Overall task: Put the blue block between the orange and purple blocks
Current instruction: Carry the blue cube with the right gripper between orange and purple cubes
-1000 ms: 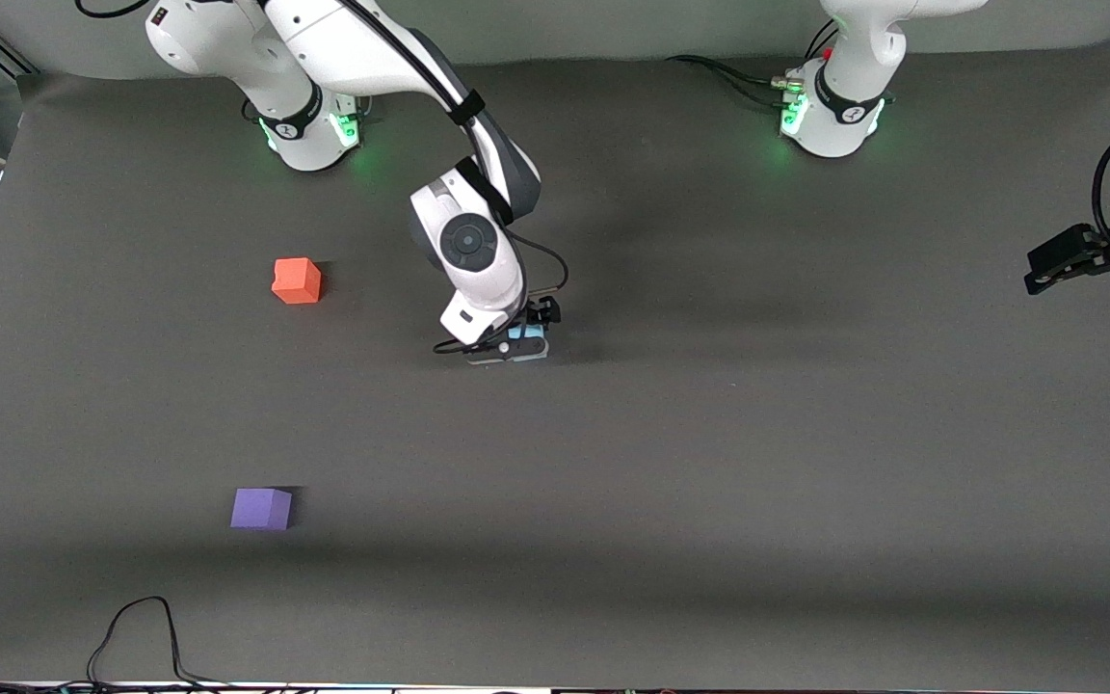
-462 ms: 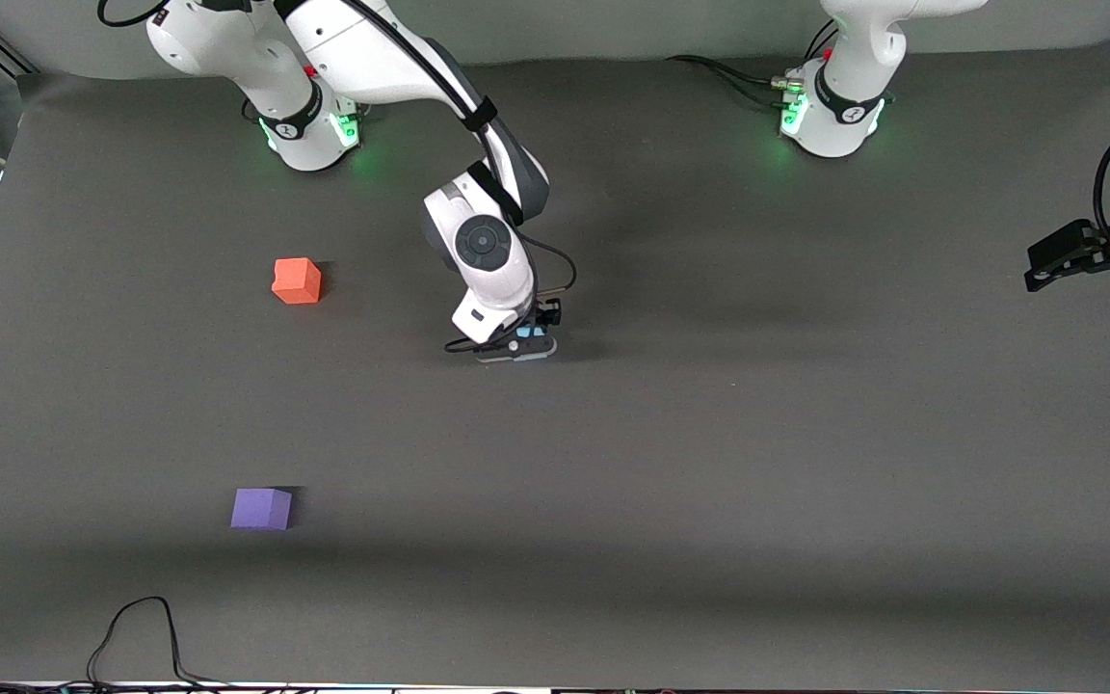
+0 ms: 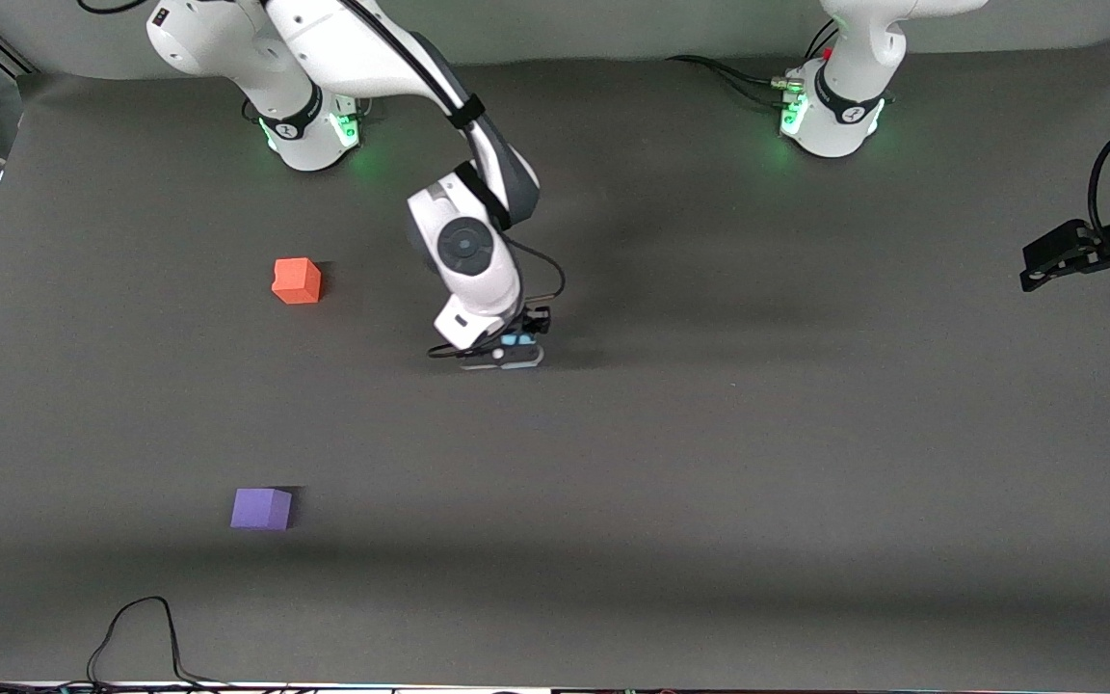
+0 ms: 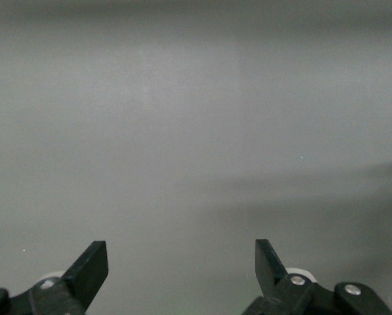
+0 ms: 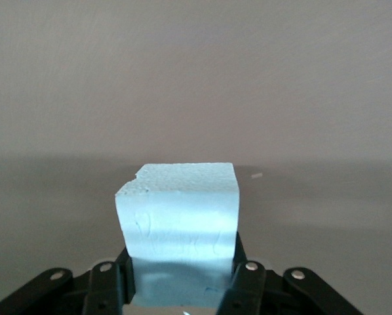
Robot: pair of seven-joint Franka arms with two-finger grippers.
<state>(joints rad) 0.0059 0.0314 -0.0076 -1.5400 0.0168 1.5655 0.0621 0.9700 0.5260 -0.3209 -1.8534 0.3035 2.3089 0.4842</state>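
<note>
Item one: small pale sky-blue matte foam cube (image 5: 177, 220), one top corner chipped. It sits low at mid-table, pinched between the fingers of the right gripper (image 3: 519, 345), which press on two of its flanks. Whether it has left the table surface cannot be told.

Item two: small orange-red matte cube (image 3: 297, 280), resting toward the right arm's end of the table, well apart from the held cube.

Item three: small violet-purple matte cube (image 3: 261, 508), same end of the table, nearer to the front camera than the orange one, with open mat between the two.

Item four: left gripper (image 3: 1056, 260), fingers spread wide and holding nothing, hanging over the table edge at the left arm's end. That arm waits.

Item five: dark grey table mat (image 3: 709, 463); a loose black cable (image 3: 141, 631) lies along its front edge.

Step in hand, as I judge it: the grasp looks made, the carry just begun. The move calls for a lift clear of the mat, a sideways carry toward the right arm's end, and a set-down in the gap on the line between orange and purple, touching neither.
</note>
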